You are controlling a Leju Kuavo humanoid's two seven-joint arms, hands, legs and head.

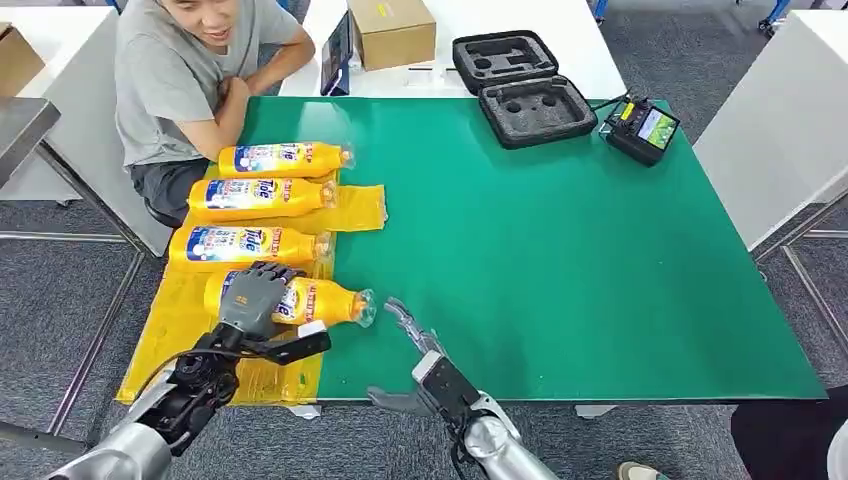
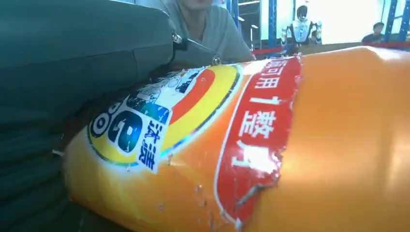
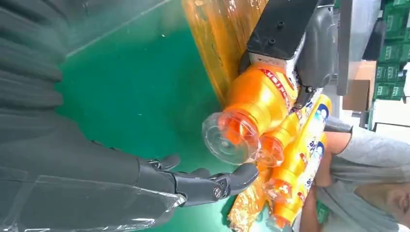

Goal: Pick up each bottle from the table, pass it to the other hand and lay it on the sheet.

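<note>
Several orange bottles lie side by side on the yellow sheet at the left of the table. My left hand wraps over the nearest bottle, which it holds just above the sheet with its clear cap toward the green mat. Seen from the left wrist, that bottle's label sits right against the hand. My right hand is open above the mat's near edge, its fingers stretched out just short of the cap. From the right wrist, the right hand reaches near the cap of the bottle held by the left hand.
A person sits at the table's far left corner, beside the farthest bottle. A cardboard box, an open black foam case and a black device stand along the back. The green mat stretches right.
</note>
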